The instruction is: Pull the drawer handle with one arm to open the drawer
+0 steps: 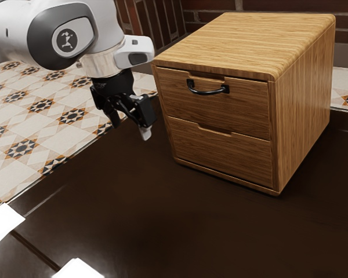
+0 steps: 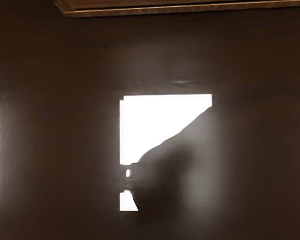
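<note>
A wooden cabinet with two drawers stands on the dark glossy table. The top drawer carries a black bow handle, and its front sits flush with the cabinet. The lower drawer has only a notch along its upper edge. My black gripper hangs open, pointing down, to the exterior view's left of the cabinet and a little below handle height. Nothing is between its fingers. In the wrist view the cabinet's bottom edge lies ahead of my hand, across the dark table.
A patterned tile floor runs beyond the table on the exterior view's left, with a brick wall behind. Bright window reflections lie on the tabletop under my hand. Open table surface stretches in front of the cabinet.
</note>
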`<state>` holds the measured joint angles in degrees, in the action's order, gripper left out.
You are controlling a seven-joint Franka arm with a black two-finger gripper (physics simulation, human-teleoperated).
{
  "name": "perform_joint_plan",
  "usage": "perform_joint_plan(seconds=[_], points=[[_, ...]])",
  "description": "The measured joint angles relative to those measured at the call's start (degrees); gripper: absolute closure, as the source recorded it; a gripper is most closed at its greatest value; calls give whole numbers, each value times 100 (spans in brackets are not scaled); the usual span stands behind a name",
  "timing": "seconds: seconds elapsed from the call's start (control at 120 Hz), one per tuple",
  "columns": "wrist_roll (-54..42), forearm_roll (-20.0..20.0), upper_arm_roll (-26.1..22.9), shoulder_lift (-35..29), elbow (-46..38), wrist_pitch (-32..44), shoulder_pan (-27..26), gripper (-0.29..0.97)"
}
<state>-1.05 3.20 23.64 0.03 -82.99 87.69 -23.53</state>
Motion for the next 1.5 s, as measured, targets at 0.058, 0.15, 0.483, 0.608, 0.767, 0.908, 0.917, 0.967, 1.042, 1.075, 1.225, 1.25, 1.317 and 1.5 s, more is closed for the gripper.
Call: perform_joint_plan(seconds=[0.058,0.15,0.483,0.608,0.767,0.908,0.917,0.967,1.042,1.075,1.225,1.25,1.317,1.5], points=[[-7,2,0,0,0,-5,8,0],[-17,79,-26,-89,364,-45,12,0],[-39,239,-499,-83,1258,-443,1617,0],[-24,369,-573,-1980,-1074,-629,547,0],[-1171,582,2,-2881,-3230,104,-21,0],[-2963,657,110,-2223,-3099,1331,195,0],[-3071,659,103,-2186,-3076,1401,189,0],[-3691,667,28,-2018,-2916,1768,136,0],[-4555,669,3,-1723,-2468,2182,-115,0],[-4907,672,6,-1680,-2274,2319,-251,0],[-6269,682,48,-1630,-1996,2698,-376,0],[-6464,678,35,-1604,-1972,2735,-327,0],[-6895,533,-58,-1340,-1713,2831,-250,0],[-7766,-306,-73,-385,-587,3014,-254,0]])
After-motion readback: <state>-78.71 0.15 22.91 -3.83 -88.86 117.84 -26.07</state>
